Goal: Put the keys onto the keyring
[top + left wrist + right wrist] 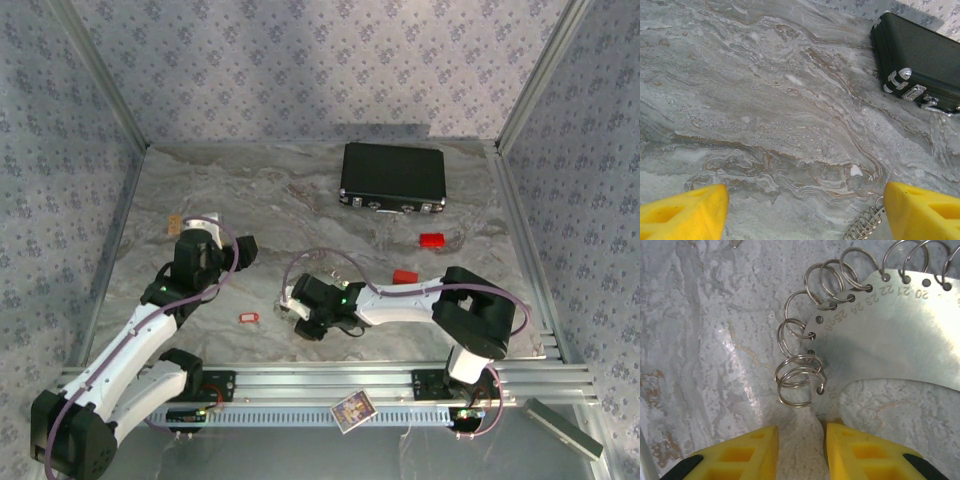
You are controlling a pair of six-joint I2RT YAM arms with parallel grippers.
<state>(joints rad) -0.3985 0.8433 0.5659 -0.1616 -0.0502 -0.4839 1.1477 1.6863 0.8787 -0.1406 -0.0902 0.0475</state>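
The keyring [875, 335] is a flat silvery arc plate with numbered holes, and several wire split rings [797, 380] hang along its outer edge. My right gripper [802, 432] is low over the plate's narrow end, which reaches my right finger [860, 452]. Bare table fills the gap between the two fingers, so the gripper is open. From above, my right gripper [293, 306] reaches left across the table's middle. A small red key tag [248, 318] lies just left of it. My left gripper [806, 192] is wide open over bare marble, with a coil of rings [865, 226] beside its right finger.
A black case [392, 178] [920, 60] lies at the back of the table. Two small red pieces [405, 276] [432, 240] lie right of centre. Patterned walls and metal frame rails enclose the table, and an aluminium rail [380, 378] runs along the near edge.
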